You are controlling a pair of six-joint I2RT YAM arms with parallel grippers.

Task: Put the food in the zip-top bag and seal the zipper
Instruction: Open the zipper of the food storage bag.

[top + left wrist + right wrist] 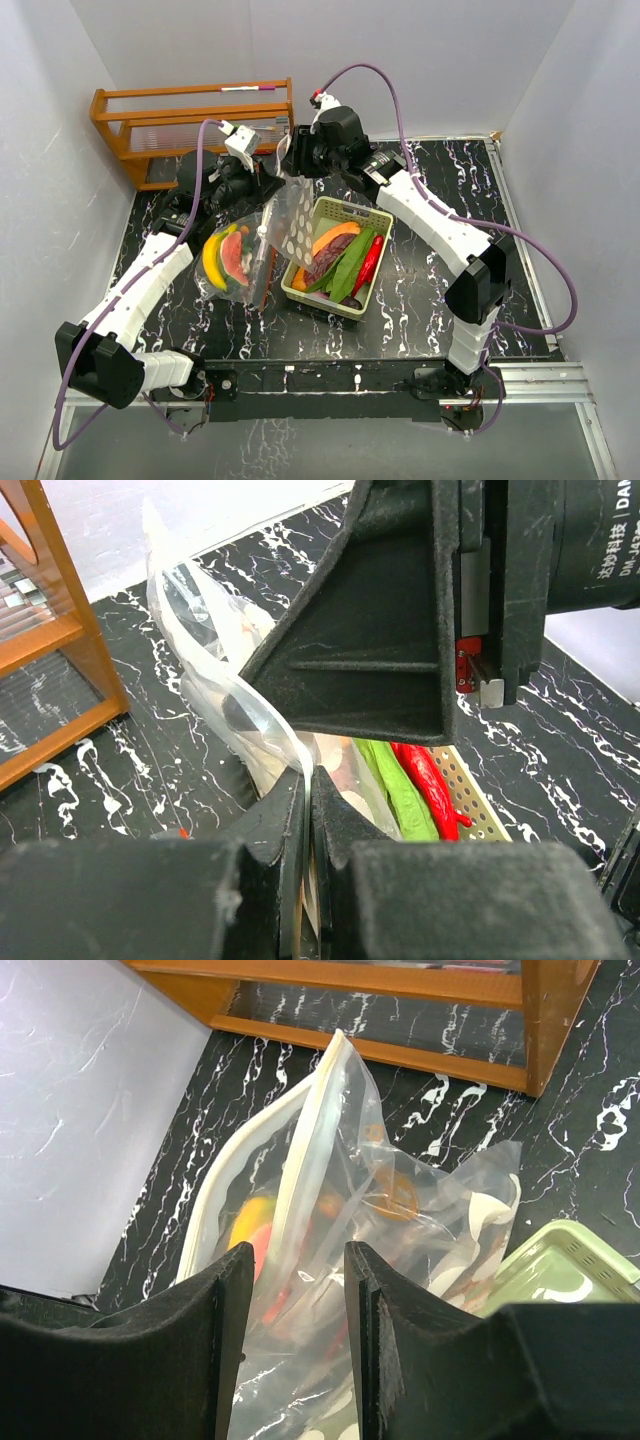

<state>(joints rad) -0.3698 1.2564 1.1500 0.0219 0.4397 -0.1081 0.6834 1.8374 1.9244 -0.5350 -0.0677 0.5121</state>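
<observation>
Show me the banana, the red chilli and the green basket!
banana (212, 262): top view, middle of its yellow curve.
red chilli (368, 266): top view, middle of its body.
green basket (352, 206): top view, its far rim.

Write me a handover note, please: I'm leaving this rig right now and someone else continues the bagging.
Left hand: shut on the bag edge, holding it up.
Right hand: open, fingers either side of the zipper.
Done: banana and watermelon are in the bag.
Left: chilli, pods, aubergine and orange wedge lie in the basket. Bag them, then seal the unsealed zipper.
</observation>
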